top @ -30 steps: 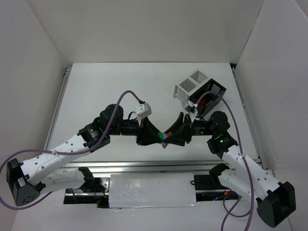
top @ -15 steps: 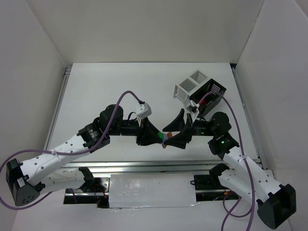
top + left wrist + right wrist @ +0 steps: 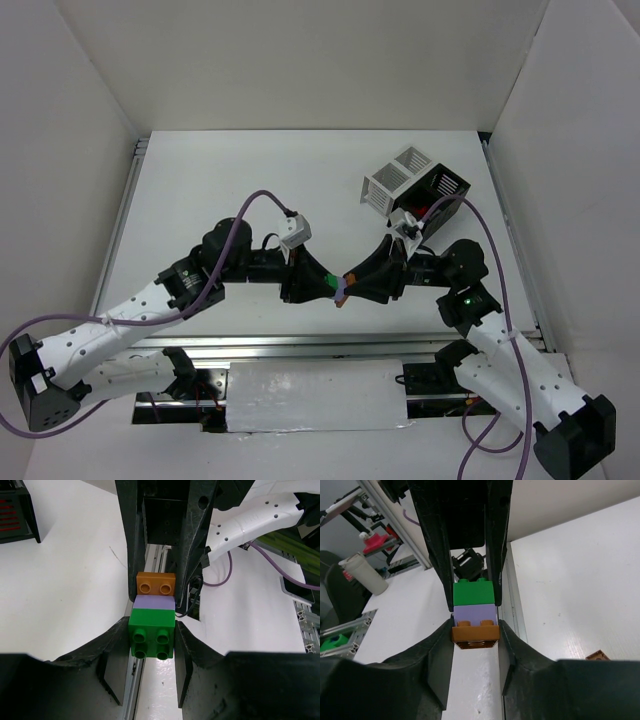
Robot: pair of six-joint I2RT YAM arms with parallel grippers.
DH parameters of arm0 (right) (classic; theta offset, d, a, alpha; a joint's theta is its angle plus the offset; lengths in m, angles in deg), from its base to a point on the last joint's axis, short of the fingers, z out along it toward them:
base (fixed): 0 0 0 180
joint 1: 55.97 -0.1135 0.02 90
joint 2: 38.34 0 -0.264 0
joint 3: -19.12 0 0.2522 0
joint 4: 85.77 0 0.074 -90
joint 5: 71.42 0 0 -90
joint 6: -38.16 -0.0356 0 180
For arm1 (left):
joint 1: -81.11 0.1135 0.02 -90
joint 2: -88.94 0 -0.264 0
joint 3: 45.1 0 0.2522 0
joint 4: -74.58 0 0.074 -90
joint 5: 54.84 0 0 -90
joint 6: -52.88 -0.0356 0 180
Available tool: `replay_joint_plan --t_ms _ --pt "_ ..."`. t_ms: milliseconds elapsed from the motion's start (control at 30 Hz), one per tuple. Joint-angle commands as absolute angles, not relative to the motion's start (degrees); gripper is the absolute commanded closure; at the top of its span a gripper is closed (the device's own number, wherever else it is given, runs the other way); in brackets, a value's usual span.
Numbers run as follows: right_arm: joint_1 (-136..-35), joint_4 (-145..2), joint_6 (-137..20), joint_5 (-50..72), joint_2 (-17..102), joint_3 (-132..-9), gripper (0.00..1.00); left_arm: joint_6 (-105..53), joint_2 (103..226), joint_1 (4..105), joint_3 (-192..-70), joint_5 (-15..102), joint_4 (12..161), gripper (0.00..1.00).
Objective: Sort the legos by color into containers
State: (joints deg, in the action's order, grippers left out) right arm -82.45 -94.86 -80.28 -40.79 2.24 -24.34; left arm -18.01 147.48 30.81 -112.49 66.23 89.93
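Note:
A three-brick lego stack (image 3: 339, 289) hangs above the table between my two grippers. In the left wrist view my left gripper (image 3: 152, 631) is shut on the green brick (image 3: 152, 639). Beyond it sit the purple brick (image 3: 155, 602) and the orange-brown brick (image 3: 156, 583). In the right wrist view my right gripper (image 3: 475, 630) is shut on the orange-brown brick (image 3: 475, 634), with the purple brick (image 3: 475, 614) and the green brick (image 3: 473, 593) past it. The two grippers face each other tip to tip, the left gripper (image 3: 327, 284) on the left and the right gripper (image 3: 352, 288) on the right.
A white slatted box (image 3: 392, 178) and a black box (image 3: 446, 188) stand side by side at the back right, with something red (image 3: 424, 211) in the black one. A small orange-brown piece (image 3: 598, 655) lies on the table. The metal rail (image 3: 300, 345) runs along the near edge.
My right gripper was slightly wider open half a second ago and has now shut on the orange-brown end of the stack. The left gripper kept its hold on the green brick.

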Motion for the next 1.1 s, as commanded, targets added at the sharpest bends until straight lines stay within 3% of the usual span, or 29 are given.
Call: replay_joint_plan --t_ms 0,100,133,167,200,300,367,467,667,767,867,900,1067 --pt "-81.9 -99.1 -81.2 -40.9 1.8 -23.5 0.72 -19.0 146.2 30.5 -114.1 68.4 87.3 1.0" --pt "-81.9 -101.3 -82.5 -41.4 2.3 -23.3 0.78 -19.1 146.4 30.5 -114.1 68.2 87.3 1.0" --pt "-82.0 -101.9 -83.0 -41.8 2.4 -23.2 0.8 -19.1 146.4 30.5 -114.2 68.0 87.5 0.96" --pt "-82.0 -102.8 -84.3 -42.1 2.4 -23.1 0.9 -19.1 146.5 30.5 -114.2 67.2 87.5 0.86" --pt "-82.0 -104.1 -84.8 -42.3 2.7 -23.0 0.98 -19.2 146.8 30.5 -114.2 67.2 87.6 0.7" --pt "-82.0 -105.4 -86.4 -42.7 3.0 -23.1 1.0 -19.2 147.6 30.5 -114.2 67.9 86.9 0.36" --pt "-81.9 -105.4 -86.8 -42.7 3.0 -23.3 1.0 -19.1 148.5 30.5 -114.5 68.6 86.1 0.01" --pt "-82.0 -104.6 -86.6 -42.1 2.6 -23.5 1.0 -18.7 149.9 30.5 -114.9 69.9 85.3 0.0" --pt "-82.0 -102.6 -85.6 -40.9 2.3 -23.7 1.0 -18.1 151.7 30.5 -115.2 70.3 83.8 0.0" --pt "-82.0 -102.2 -85.6 -41.0 2.9 -23.7 1.0 -17.8 152.1 30.5 -114.9 70.8 82.8 0.07" --pt "-81.9 -102.0 -85.4 -40.9 3.0 -23.6 1.0 -17.8 152.4 30.5 -115.2 71.6 82.1 0.45" --pt "-82.0 -102.2 -85.4 -40.9 3.0 -23.6 1.0 -17.7 152.5 30.5 -115.3 71.6 82.2 0.65" --pt "-82.0 -101.9 -85.1 -42.0 3.1 -23.5 0.95 -17.8 152.6 30.5 -115.7 70.8 82.7 0.99"
